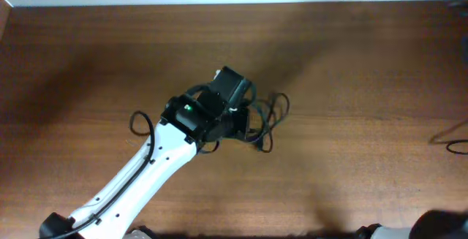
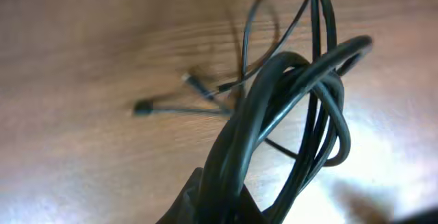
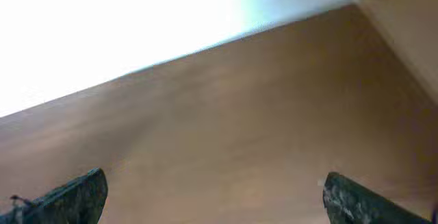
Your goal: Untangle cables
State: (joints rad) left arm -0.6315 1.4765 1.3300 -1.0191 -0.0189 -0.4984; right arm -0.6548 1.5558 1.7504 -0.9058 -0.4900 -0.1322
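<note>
The cables (image 1: 268, 115) are thin black cords in a looped tangle at the table's middle. My left gripper (image 1: 245, 120) reaches in from the lower left and is shut on the bundle. In the left wrist view the cables (image 2: 294, 94) rise from my left gripper (image 2: 226, 207) in several loops. Two loose ends with small plugs (image 2: 142, 107) hang above the wood to the left. My right gripper (image 3: 213, 188) is open with only bare table between its fingertips (image 3: 82, 193), far from the tangle.
The wooden table (image 1: 351, 56) runs to a white wall at the back. The right arm's own thin black cable hangs at the right edge. Part of the right arm (image 1: 439, 226) shows at the bottom right corner.
</note>
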